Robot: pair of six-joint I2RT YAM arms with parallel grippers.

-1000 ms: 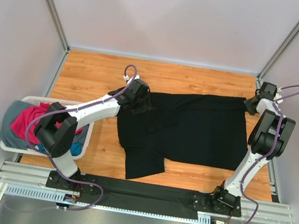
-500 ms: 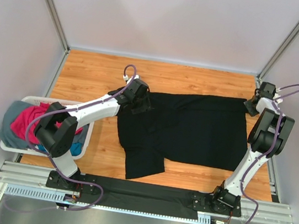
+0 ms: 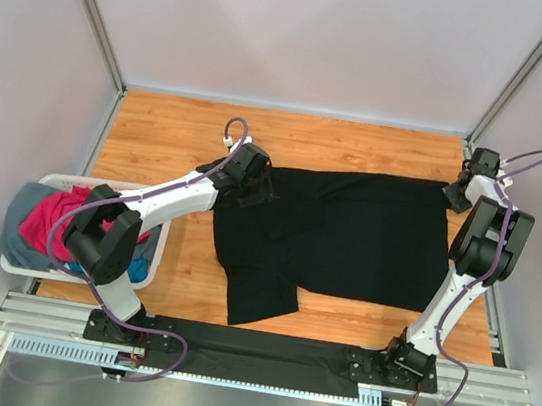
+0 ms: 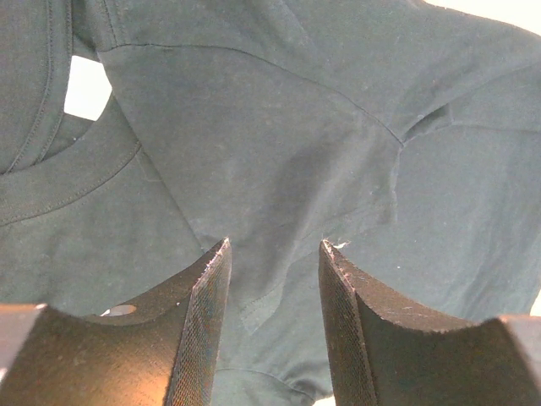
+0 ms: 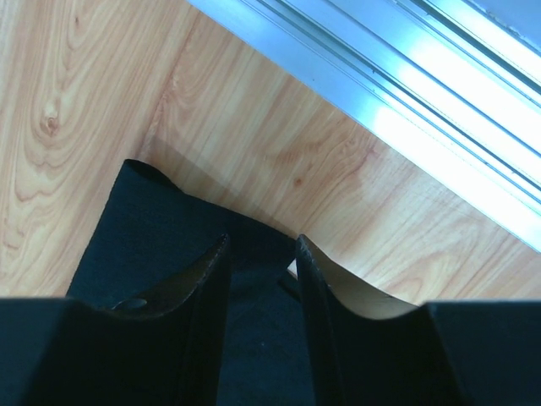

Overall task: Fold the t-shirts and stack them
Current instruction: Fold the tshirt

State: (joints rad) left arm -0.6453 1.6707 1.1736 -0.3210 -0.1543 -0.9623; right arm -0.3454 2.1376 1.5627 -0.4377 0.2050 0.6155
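Your left gripper hangs half-spread over the black shirt, near its collar. Your right gripper sits narrow at the shirt's far right corner; whether it grips, I cannot tell. The shirt lies spread on the table.

We see the black t-shirt spread flat mid-frame on the bench, left hand over its left end, right hand at its upper right corner, white basket lower left.

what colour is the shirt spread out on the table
Plain black; the shirt shows best in the top external view.
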